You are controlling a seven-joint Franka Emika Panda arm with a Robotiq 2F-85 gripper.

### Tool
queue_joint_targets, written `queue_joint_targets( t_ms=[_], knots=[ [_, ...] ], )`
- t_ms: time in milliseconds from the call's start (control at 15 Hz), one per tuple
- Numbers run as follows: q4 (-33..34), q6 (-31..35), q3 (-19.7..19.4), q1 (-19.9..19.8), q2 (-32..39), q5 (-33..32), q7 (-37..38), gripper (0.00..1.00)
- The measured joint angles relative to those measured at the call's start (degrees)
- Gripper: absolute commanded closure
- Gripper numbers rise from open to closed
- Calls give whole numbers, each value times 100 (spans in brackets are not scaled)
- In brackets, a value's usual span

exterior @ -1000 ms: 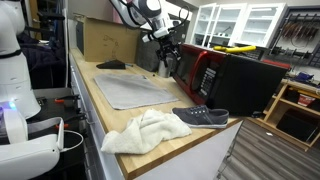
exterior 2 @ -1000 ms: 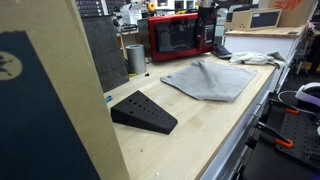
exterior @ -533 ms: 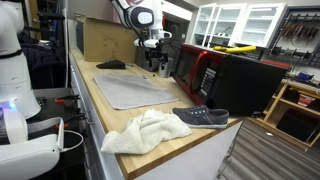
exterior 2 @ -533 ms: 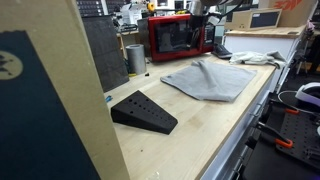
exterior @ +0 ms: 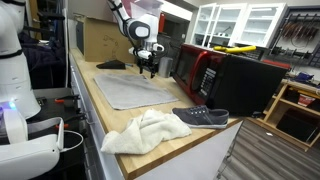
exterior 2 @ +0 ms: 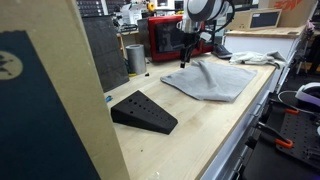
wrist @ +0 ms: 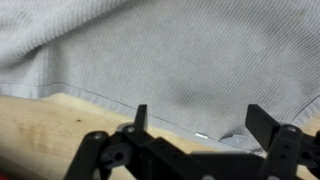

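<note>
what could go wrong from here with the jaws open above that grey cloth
1. The open jaws hang over the hem of the grey cloth, right beside bare wooden bench. A descent here might catch only the thin edge, or scrape the wood.
2. The cloth lies loose and rumpled, so a pull could drag the whole piece.
3. The red microwave stands close by in an exterior view, and a wide swing could strike it.
</note>
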Motion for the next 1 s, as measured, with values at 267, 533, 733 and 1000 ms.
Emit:
queue_joint_targets(
  t_ms=[267, 533, 733, 1000],
  knots=[
    [158, -158, 182, 89, 194, 0, 0, 34],
    [316, -280, 256, 200, 343, -21, 0, 66],
    [416, -303, 260, 242, 481, -36, 0, 88],
    [546, -304, 275, 289, 695, -72, 0, 100]
  ],
)
